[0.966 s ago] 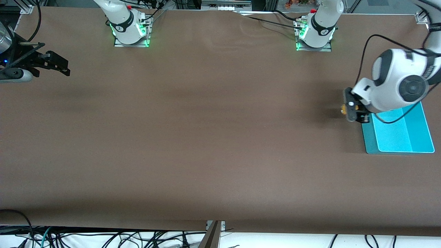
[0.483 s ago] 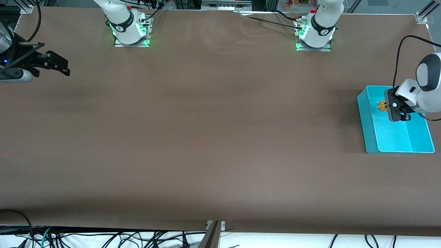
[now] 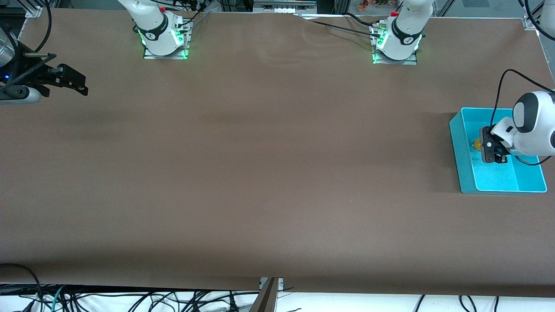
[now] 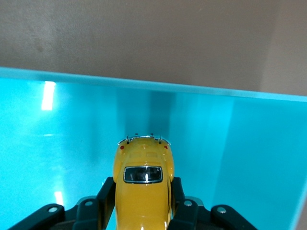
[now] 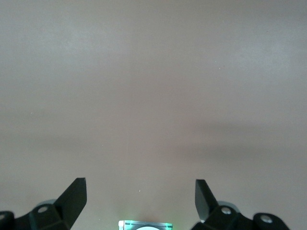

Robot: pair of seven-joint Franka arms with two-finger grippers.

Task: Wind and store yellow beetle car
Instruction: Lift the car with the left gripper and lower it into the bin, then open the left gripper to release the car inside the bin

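Note:
The yellow beetle car [image 3: 476,143] is clamped between the fingers of my left gripper [image 3: 479,144], low inside the cyan bin [image 3: 455,147] at the left arm's end of the table. In the left wrist view the car [image 4: 143,167] points at the bin's wall [image 4: 57,120], with a black finger pressed on each side of it and my left gripper [image 4: 142,188] shut on it. My right gripper [image 3: 80,84] waits over the bare table at the right arm's end. It is open and empty in the right wrist view [image 5: 140,186].
The two arm bases [image 3: 164,41] [image 3: 396,43], lit green, stand along the table's edge by the robots. Brown table surface spans between the arms. Cables hang below the table's edge nearest the camera.
My left gripper carried the car from beside the bin's outer wall to over the bin, then sank lower inside it. The right arm has not moved.

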